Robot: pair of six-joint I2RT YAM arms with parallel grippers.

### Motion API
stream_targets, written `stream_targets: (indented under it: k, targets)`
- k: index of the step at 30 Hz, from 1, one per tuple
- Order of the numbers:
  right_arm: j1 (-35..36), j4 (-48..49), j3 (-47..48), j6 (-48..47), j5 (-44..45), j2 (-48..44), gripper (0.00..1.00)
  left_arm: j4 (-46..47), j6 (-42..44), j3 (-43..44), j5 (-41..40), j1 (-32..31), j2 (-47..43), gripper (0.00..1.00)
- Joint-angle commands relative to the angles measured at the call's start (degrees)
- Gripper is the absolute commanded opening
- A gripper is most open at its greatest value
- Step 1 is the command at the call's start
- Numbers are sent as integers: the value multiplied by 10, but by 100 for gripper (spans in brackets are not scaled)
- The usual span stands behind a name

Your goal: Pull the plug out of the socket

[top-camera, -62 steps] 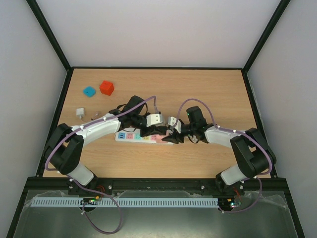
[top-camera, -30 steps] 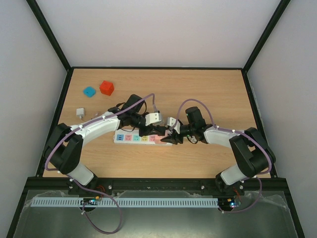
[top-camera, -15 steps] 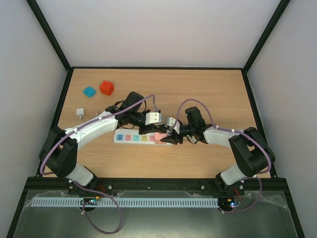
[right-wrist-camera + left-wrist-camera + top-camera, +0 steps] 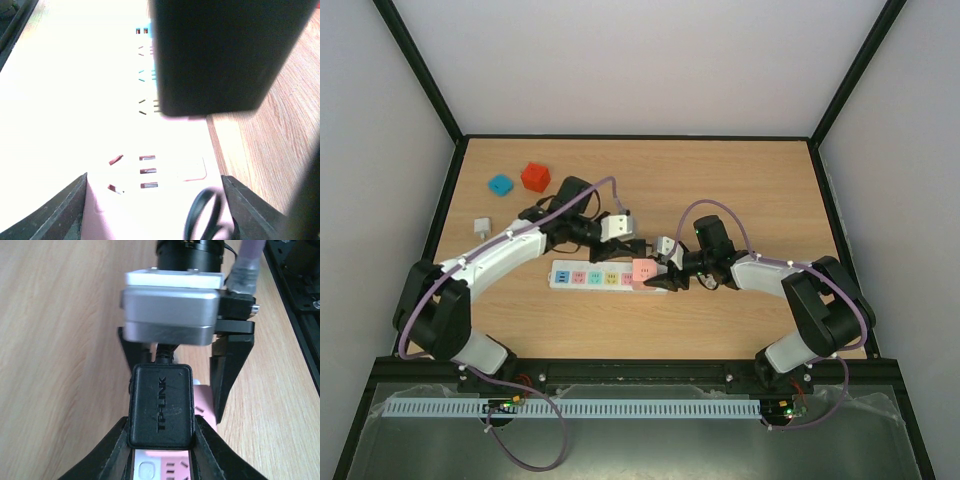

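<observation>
Left end effector is closed on the plug, a black TP-LINK brick. In the left wrist view we see its fingers pressed against both long sides. The plug hangs just over the pink end of the socket and is out of it: in both wrist views the pink outlet's slots are bare. A black cord leaves the plug's far end. In the right wrist view the plug is a big blurred dark block above the strip, so we can't read the gap between them. From the top view the left end effector sits just behind the strip on its far side, near the pink end. Right end effector is clamped across that pink end, with its fingers flanking the strip's two long edges, open only as wide as the strip. The socket lies flat on the table, about mid-table and running left to right, with the coloured faces up and the pink one at the right. Also on the table, well apart at far left, are a red cube, a blue block beside it, and a small white adapter nearer the left arm.
</observation>
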Motion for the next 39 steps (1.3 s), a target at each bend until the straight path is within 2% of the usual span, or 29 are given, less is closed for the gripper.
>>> stream_targets:
  k: [1,9,13,18,30,39]
  targets:
    - [-1,-18,-11,-4,34,16,28,-36,27,32,51,39,-39,6]
    - [-1,-20,-11,-5,33,14,33,-93,85,62,34,125,-59,5]
    - [-1,-20,-10,-5,33,15,35,-110,92,100,57,194,-51,4]
    - [-1,-21,-9,-5,33,16,36,-119,97,132,63,236,-43,4]
    - [-1,-21,-10,-4,33,16,36,-44,63,128,-56,274,0,4]
    - [-1,-21,-10,-4,33,13,36,-63,72,130,-74,280,82,4]
